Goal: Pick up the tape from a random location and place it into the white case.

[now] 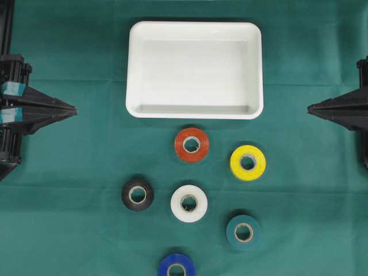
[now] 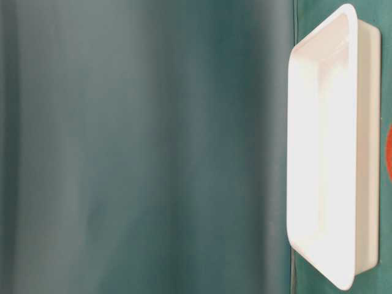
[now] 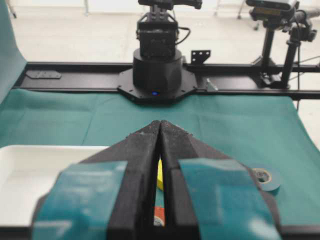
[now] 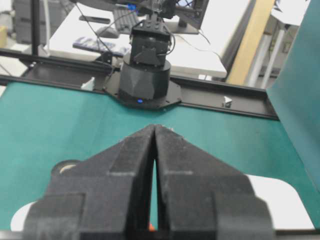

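Left tool (image 3: 160, 125) and right tool (image 4: 154, 129) both closed, empty, green cloth (image 1: 69, 201), white case (image 1: 194, 29) empty

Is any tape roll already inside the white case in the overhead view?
No: the white case holds nothing, and all six rolls, such as the red roll, lie on the cloth below it.
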You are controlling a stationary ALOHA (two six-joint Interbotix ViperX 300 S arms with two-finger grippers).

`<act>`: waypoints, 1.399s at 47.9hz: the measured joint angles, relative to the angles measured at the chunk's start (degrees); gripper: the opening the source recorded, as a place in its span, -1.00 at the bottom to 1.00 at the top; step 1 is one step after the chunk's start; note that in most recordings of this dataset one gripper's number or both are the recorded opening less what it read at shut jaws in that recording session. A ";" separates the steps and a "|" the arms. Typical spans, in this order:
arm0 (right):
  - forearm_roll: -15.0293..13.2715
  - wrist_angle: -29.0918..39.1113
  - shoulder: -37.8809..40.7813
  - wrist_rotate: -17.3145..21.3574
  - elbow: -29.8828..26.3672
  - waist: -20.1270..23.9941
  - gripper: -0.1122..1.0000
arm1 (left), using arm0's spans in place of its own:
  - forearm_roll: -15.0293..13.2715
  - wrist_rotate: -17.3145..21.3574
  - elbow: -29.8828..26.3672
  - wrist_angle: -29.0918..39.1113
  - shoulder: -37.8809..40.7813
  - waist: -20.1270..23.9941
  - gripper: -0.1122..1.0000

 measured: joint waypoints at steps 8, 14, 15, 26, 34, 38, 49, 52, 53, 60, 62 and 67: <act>0.09 1.76 0.18 0.62 0.00 0.00 -0.80 | -0.09 0.09 -0.44 3.43 -0.09 -0.88 -0.78; 0.18 3.25 0.09 0.88 0.00 0.00 -0.80 | 0.00 0.09 -0.44 3.78 -0.18 -0.88 -0.78; 0.18 3.43 0.00 1.05 0.00 0.00 -0.80 | 0.00 0.09 -0.44 3.87 -0.26 -0.88 -0.78; 0.18 5.54 -0.09 1.58 -0.88 0.00 -0.80 | 0.00 0.09 -0.44 3.96 -0.18 -0.88 -0.76; 0.18 5.80 -0.09 1.58 -1.32 0.00 -0.66 | -0.09 0.09 -0.44 4.22 0.00 -0.88 -0.26; 0.18 5.71 -0.09 1.67 -1.41 0.00 -0.28 | -0.09 -0.18 -0.44 4.22 0.00 -0.88 0.22; 0.18 7.12 -0.09 1.93 -1.58 0.00 0.82 | 0.00 -0.26 -0.44 4.31 0.00 -0.97 1.00; 0.18 7.65 -0.09 1.93 -1.76 0.00 0.84 | -0.09 -0.26 -0.44 4.31 0.00 -0.88 1.00; 0.18 7.82 -0.09 1.85 -1.93 0.00 0.82 | -0.09 -0.26 -0.44 4.31 0.00 -0.88 0.99; 0.18 8.53 -0.09 1.93 -2.37 0.00 0.83 | 0.00 -0.26 -0.44 4.31 0.00 -0.88 0.99; 0.09 8.70 0.00 1.93 -2.37 0.00 0.83 | -0.09 -0.26 -0.53 4.31 0.00 -0.88 0.99; 0.09 8.88 0.00 1.93 -2.55 0.00 0.83 | -0.09 -0.26 -0.44 4.31 0.00 -0.88 1.00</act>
